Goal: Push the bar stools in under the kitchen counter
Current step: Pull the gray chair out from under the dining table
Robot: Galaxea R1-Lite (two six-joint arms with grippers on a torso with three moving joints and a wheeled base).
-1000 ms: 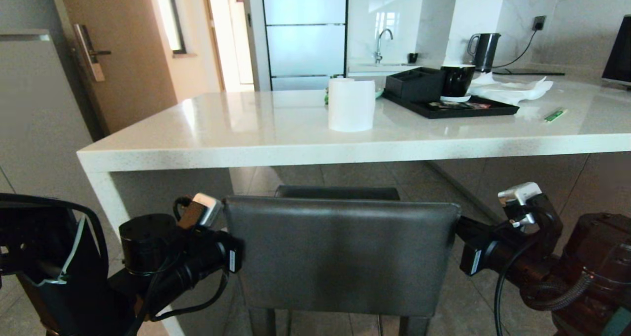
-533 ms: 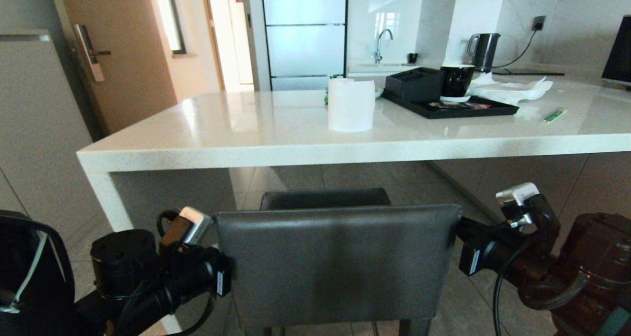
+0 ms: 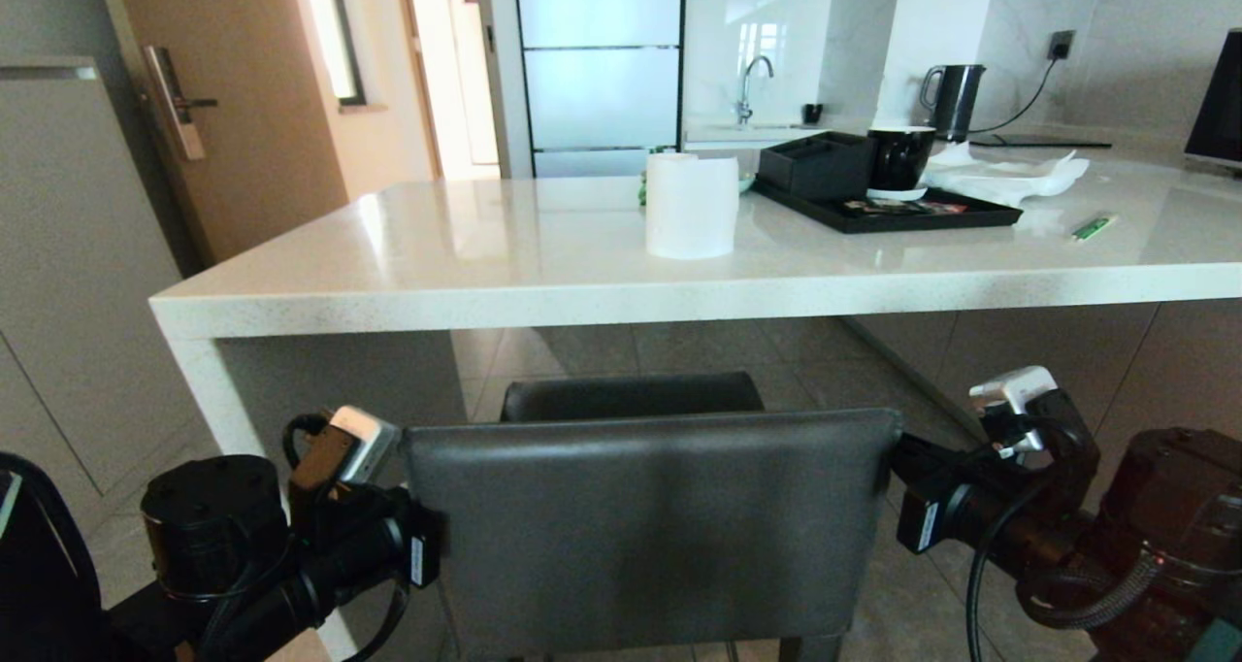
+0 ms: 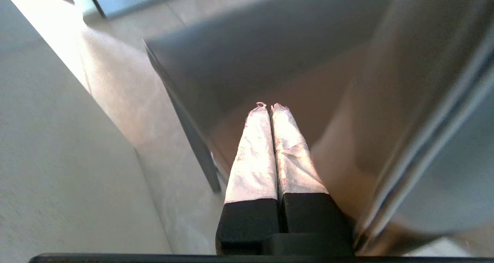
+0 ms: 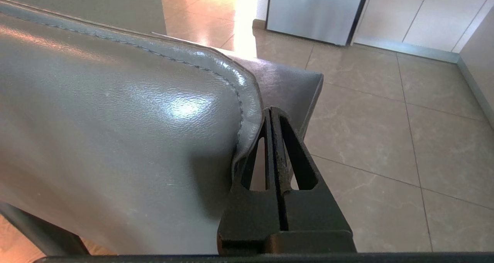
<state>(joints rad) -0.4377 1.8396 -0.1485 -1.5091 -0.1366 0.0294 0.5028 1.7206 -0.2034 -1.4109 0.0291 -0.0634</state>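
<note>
A square grey leather bar stool (image 3: 640,526) stands in front of the kitchen counter (image 3: 543,298), its backrest towards me. Its seat (image 3: 626,396) sits just short of the counter's thick white edge. My left gripper (image 4: 270,107) is shut with nothing in it, and its taped fingers lie along the backrest's left side (image 4: 424,101). My right gripper (image 5: 272,110) is also shut and empty. It is pressed against the backrest's right edge (image 5: 247,101), denting the leather. In the head view both arms flank the backrest, left arm (image 3: 369,546) and right arm (image 3: 980,507).
On the counter stand a white paper roll (image 3: 691,206), a black tray (image 3: 970,217) with a black cup (image 3: 899,160), and a kettle (image 3: 953,99) further back. The counter's white side panel (image 3: 213,390) is close to my left arm. Tiled floor (image 3: 776,351) runs beneath the counter.
The stool's backrest has shifted left and lower in the head view. My left arm has moved the same way with it. The right arm has barely moved and the counter stays put.
</note>
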